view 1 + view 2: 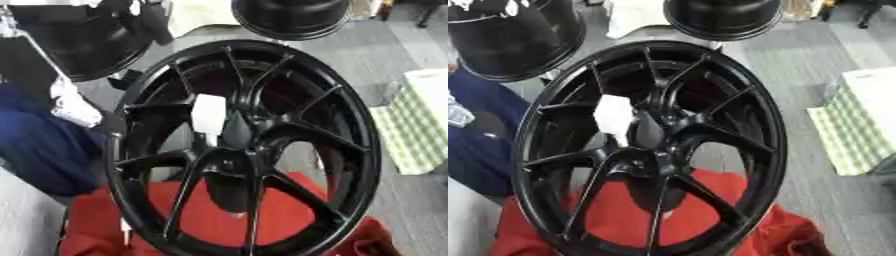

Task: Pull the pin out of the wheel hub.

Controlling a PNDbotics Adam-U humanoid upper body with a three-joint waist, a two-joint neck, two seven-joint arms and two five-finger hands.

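The wheel hub (238, 132) stands upright on red cloth (206, 210), filling my sight; my left hand shows at the left edge (its fingers well open). I'm at reaching; next, find the pin, which I can't make out

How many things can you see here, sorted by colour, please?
Black: 3, the wheel in front and two more wheels behind.
Red: 1, a cloth.
White: 1, a patch at the hub.
Green-checked: 1, a cloth.
Total: 6.
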